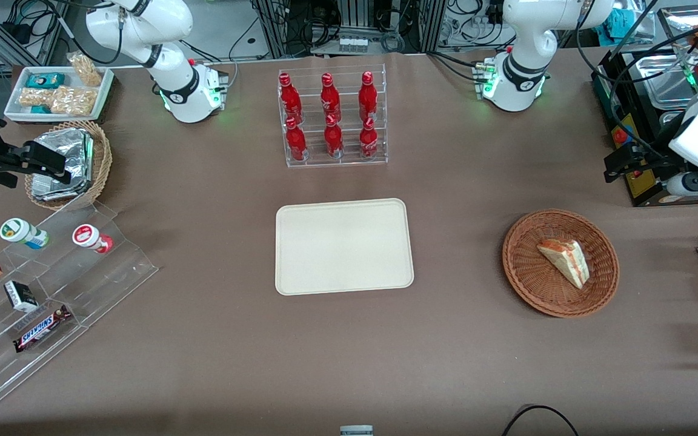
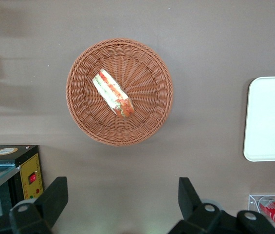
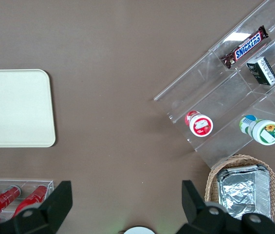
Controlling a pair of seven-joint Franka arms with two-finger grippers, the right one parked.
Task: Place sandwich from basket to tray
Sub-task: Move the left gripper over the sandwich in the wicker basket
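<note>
The sandwich [image 1: 564, 261] [image 2: 113, 92], a pale wedge with red-orange and green layers, lies in the round reddish-brown wicker basket [image 1: 525, 278] [image 2: 152, 117] toward the working arm's end of the table. The cream tray [image 1: 343, 245] [image 2: 271, 117] lies flat mid-table with nothing on it. My left gripper [image 1: 612, 168] [image 2: 122, 195] hangs high above the table, farther from the front camera than the basket and apart from it. Its fingers [image 2: 54, 195] stand wide open with only bare tablecloth between them.
A clear rack of red bottles [image 1: 332, 118] stands farther from the front camera than the tray. A black box with steel pans [image 1: 646, 91] sits beside my gripper. Toward the parked arm's end are a stepped acrylic shelf of snacks [image 1: 52, 290] and a tan basket of foil packets [image 1: 67, 163].
</note>
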